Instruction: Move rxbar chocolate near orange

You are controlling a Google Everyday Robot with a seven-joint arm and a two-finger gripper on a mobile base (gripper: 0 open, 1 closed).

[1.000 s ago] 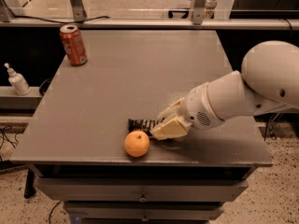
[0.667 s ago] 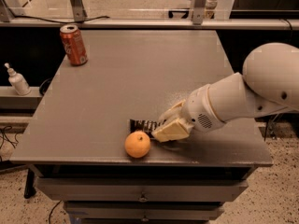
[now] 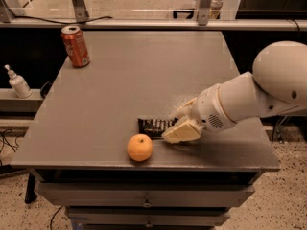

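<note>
The rxbar chocolate (image 3: 152, 127), a flat black bar with pale lettering, lies on the grey table (image 3: 120, 90) near its front edge. The orange (image 3: 139, 147) sits just in front of the bar's left end, a small gap away. My gripper (image 3: 178, 123) comes in from the right on a white arm (image 3: 249, 99). Its pale fingers (image 3: 181, 132) are opening at the bar's right end and hide that end. The bar rests flat on the table top.
An orange-red soda can (image 3: 75, 46) stands at the table's back left corner. A white pump bottle (image 3: 18, 82) stands on a lower ledge left of the table. The table's front edge (image 3: 144, 166) runs just below the orange, with drawers underneath.
</note>
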